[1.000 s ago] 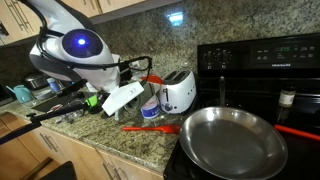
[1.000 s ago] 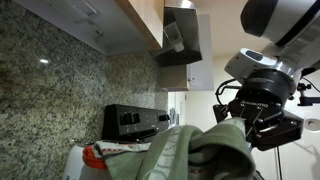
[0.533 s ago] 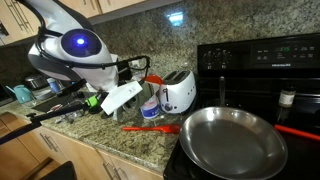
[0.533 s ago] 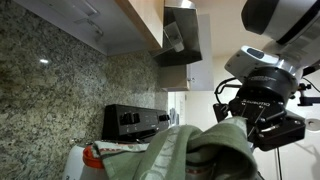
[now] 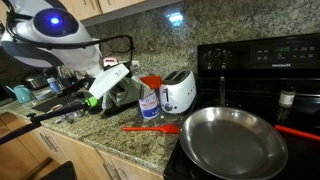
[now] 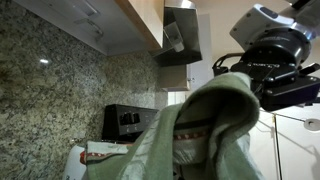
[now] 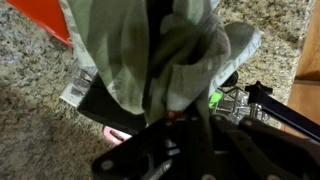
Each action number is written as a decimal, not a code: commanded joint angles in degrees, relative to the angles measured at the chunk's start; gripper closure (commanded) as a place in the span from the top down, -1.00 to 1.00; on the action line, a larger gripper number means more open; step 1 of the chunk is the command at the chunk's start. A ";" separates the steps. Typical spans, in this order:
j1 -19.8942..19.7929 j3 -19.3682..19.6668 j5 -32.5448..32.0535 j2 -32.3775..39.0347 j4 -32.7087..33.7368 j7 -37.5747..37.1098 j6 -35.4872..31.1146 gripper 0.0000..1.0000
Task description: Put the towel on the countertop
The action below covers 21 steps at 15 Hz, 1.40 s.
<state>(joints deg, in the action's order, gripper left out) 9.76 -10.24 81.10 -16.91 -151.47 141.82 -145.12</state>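
The grey-green towel [image 6: 200,130] hangs in folds from my gripper [image 6: 250,88], which is shut on its top edge. In the wrist view the towel [image 7: 150,45] fills the upper middle and is bunched between my dark fingers [image 7: 168,112], above the speckled granite countertop [image 7: 35,120]. In an exterior view my white wrist and gripper [image 5: 118,84] hover over the cluttered left part of the countertop [image 5: 130,148], with the towel [image 5: 124,96] as a dark bundle just below them.
A white toaster [image 5: 178,92], a white and blue tub [image 5: 149,102] and a red spatula [image 5: 150,128] stand right of my gripper. A steel pan [image 5: 232,140] sits on the black stove [image 5: 262,58]. Utensils and dishes crowd the counter's left end [image 5: 55,105].
My arm has risen and shifted sideways. The towel has come up with it and now hangs higher from the shut gripper.
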 commanded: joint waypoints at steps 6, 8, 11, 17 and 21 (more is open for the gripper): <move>0.49 -0.43 -0.88 -3.24 -0.17 -2.68 2.14 -0.98; 0.44 -0.37 -0.71 -3.05 -0.03 -2.65 2.09 -0.98; 0.54 -0.19 -0.69 -3.94 -0.20 -3.66 3.26 -0.98; 1.85 -1.20 0.11 -8.03 -0.21 -5.39 7.68 -0.98; 2.57 -1.59 0.72 -10.09 -0.16 -4.47 7.93 -0.98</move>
<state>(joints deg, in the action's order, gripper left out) 12.20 -11.57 81.18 -24.20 -151.31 137.87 -138.70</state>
